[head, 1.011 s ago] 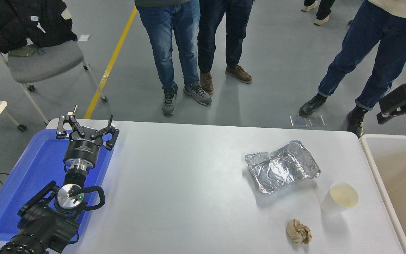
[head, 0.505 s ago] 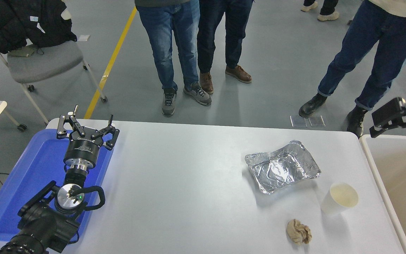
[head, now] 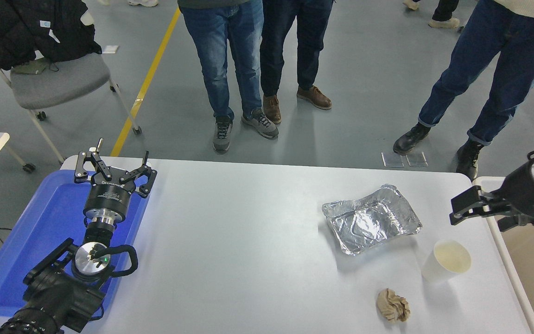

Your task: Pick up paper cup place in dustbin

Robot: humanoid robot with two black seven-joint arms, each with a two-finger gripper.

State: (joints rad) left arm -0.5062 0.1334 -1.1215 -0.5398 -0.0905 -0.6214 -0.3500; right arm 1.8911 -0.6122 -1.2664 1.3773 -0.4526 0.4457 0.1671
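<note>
Change: right gripper [head: 473,204] swung down-left from above dustbin [head: 508,260] toward table | State: fingers apart, empty | Paper cup [head: 446,260]: upright near dustbin, ungrasped | Left gripper [head: 115,172]: parked, open | Judgement: approach begun.

1. The right arm [head: 533,188] has come further into view from the right edge. A second ago only its gripper showed there; now the silver wrist joint and black forearm show too.
2. The right gripper [head: 462,208] has moved lower and leftward. It was over the floor beyond the table's far right corner, and it now hangs over the table's right edge and the dustbin [head: 494,220] rim.
3. It is now nearer the cup [head: 445,260], though clearly apart from it, on the cup's far right side.
4. The arm now hides much of the dustbin's far end, which showed in full a second ago.
5. The walking feet at the top right have shifted.
</note>
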